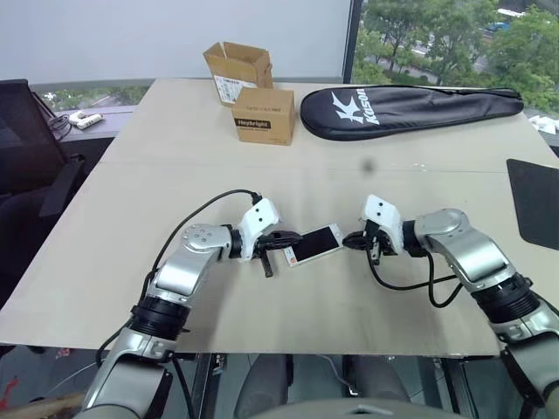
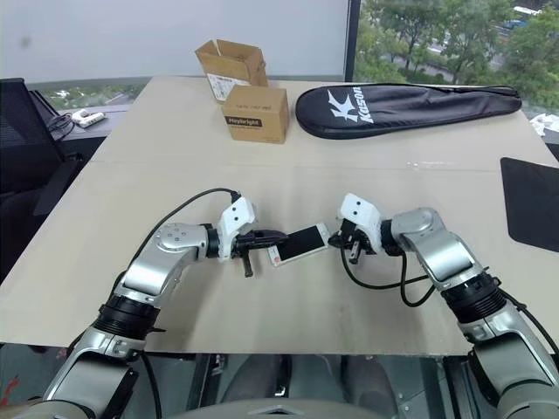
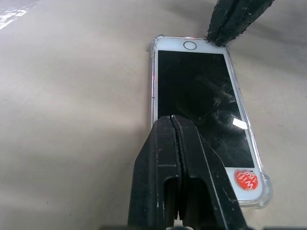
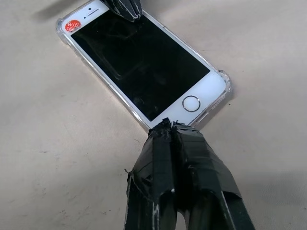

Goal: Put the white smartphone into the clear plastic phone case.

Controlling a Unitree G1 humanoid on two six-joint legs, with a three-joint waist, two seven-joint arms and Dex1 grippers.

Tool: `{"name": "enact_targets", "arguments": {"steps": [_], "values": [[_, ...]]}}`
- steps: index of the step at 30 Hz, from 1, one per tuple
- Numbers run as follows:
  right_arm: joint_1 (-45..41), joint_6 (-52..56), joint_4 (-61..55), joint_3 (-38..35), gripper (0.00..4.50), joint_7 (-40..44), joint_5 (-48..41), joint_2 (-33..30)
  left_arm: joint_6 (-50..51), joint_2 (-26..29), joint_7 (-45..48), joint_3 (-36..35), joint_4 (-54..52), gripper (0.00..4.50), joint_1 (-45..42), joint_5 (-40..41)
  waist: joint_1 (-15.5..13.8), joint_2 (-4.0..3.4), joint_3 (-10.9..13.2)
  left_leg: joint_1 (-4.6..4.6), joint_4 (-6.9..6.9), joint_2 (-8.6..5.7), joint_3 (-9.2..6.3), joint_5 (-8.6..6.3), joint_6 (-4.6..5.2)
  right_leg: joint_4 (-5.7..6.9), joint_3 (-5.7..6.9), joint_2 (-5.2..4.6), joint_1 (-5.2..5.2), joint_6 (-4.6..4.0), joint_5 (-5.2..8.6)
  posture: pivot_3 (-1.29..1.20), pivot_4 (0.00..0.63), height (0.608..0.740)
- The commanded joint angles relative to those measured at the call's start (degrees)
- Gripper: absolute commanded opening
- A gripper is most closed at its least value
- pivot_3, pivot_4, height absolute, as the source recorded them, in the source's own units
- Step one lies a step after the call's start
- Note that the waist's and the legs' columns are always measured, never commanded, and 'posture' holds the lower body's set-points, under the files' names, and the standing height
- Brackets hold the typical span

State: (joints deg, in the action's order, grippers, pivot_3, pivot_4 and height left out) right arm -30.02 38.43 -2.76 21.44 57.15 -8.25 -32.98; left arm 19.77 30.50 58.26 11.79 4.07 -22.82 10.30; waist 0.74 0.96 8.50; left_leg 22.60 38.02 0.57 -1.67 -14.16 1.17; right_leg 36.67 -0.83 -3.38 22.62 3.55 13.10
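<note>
The white smartphone (image 1: 316,243) lies flat on the table, screen up, seated inside the clear plastic phone case (image 4: 224,82), whose rim and bumper corners show all around it. A red round sticker sits at the phone's end nearest my left arm. My left gripper (image 1: 293,237) is shut, and its tip rests on that end of the phone (image 3: 201,91). My right gripper (image 1: 350,237) is also shut, its taped tip (image 4: 165,125) touching the case's edge by the home button. Neither gripper holds anything.
Two cardboard boxes (image 1: 263,115) (image 1: 237,70) stand at the back of the table. A black racket bag (image 1: 410,111) lies at the back right, and a black mat (image 1: 534,202) at the right edge. A dark chair (image 1: 26,148) stands to the left.
</note>
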Motion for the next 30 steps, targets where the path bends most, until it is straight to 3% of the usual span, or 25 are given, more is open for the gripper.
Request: {"name": "enact_targets", "arguments": {"steps": [1, 9, 15, 19, 20, 22, 27, 28, 29, 30], "values": [[3.2, 2.7, 2.8, 0.4, 0.02, 0.2, 0.1, -1.1, -0.1, -0.4, -0.5, -1.5, -0.5, 0.0, 0.4, 1.2, 0.0, 0.0, 0.0, 0.0, 0.0, 0.0, 0.0, 0.0, 0.0, 0.0, 0.0, 0.0, 0.0, -0.01, 0.0, 0.0, 0.15, 0.74], [6.8, -2.8, -3.3, -17.3, 0.02, 4.4, -15.5, 0.2, 3.6, 2.2, 1.3, -11.0, -9.1, 0.0, 4.1, 11.4, -0.1, -0.02, 0.8, 0.4, -0.16, -0.04, -0.02, 0.0, 0.0, -0.08, 0.02, -0.15, 0.25, 0.0, -0.03, 0.0, 0.15, 0.74], [13.9, -8.2, -3.6, -26.2, 0.02, 3.9, -17.9, -2.5, 1.9, 7.4, -0.8, -18.3, -13.0, 0.0, 12.3, 11.8, -0.1, -0.18, 1.0, 1.0, -0.29, -0.1, 0.06, 0.01, -0.01, 0.03, 0.01, -0.14, 1.02, 0.22, -0.17, 0.0, 0.15, 0.74], [20.5, -19.0, -1.6, -30.4, 0.02, 2.7, -15.2, -3.1, 0.4, 9.3, -4.1, -21.8, -15.2, 0.0, 20.4, 9.8, -0.1, -0.21, 1.1, 1.1, -0.4, -0.12, 0.04, 0.01, -0.01, -0.04, 0.07, -0.15, 1.1, 0.24, -0.15, 0.0, 0.15, 0.74], [21.5, -19.8, -0.8, -31.4, 0.61, 3.2, -15.8, -3.4, 0.5, 9.3, -4.3, -22.8, -16.2, 0.0, 22.4, 10.5, -0.1, -0.22, 1.1, 1.1, -0.42, -0.13, 0.06, 0.01, -0.01, -0.06, 0.05, -0.16, 1.11, 0.24, -0.15, 0.0, 0.15, 0.74], [22.9, -20.4, 0.4, -32.8, 1.39, 5.1, -17.2, -4.6, 0.7, 9.5, -4.7, -24.6, -18.5, 0.81, 26.0, 11.7, -0.1, -0.24, 1.1, 1.07, -0.46, -0.1, 0.15, 0.01, -0.01, -0.09, -0.03, -0.2, 1.1, 0.24, -0.15, 0.0, 0.15, 0.74], [24.3, -24.4, 4.3, -34.1, 3.75, 9.1, -17.0, -8.2, 1.8, 9.6, -5.3, -28.3, -25.0, 3.04, 33.9, 14.0, -0.1, -0.25, 1.2, 1.0, -0.39, -0.06, 0.3, 0.02, -0.01, -0.15, -0.17, -0.24, 1.06, 0.0, -0.03, 0.0, 0.15, 0.74], [24.3, -24.7, 4.8, -34.1, 4.39, 9.4, -17.1, -8.5, 1.9, 9.6, -5.5, -28.5, -25.6, 3.68, 34.4, 14.2, -0.1, -0.25, 1.2, 0.99, -0.36, -0.04, 0.3, 0.02, -0.01, -0.14, -0.17, -0.23, 1.06, 0.0, -0.03, 0.0, 0.15, 0.74], [24.2, -25.1, 5.6, -34.2, 4.39, 9.9, -17.1, -9.0, 2.1, 9.4, -5.6, -29.0, -26.7, 3.68, 35.7, 14.7, -0.1, -0.25, 1.2, 0.97, -0.36, -0.04, 0.31, 0.02, -0.01, -0.12, -0.17, -0.22, 1.05, 0.0, -0.03, 0.0, 0.15, 0.74], [24.1, -25.5, 6.3, -34.3, 4.5, 10.4, -17.0, -9.4, 2.2, 9.2, -5.7, -29.5, -27.5, 4.19, 36.8, 15.0, -0.1, -0.25, 1.2, 0.97, -0.34, -0.05, 0.29, 0.03, -0.01, -0.08, -0.15, -0.19, 1.05, 0.0, -0.03, 0.0, 0.15, 0.74]]}}
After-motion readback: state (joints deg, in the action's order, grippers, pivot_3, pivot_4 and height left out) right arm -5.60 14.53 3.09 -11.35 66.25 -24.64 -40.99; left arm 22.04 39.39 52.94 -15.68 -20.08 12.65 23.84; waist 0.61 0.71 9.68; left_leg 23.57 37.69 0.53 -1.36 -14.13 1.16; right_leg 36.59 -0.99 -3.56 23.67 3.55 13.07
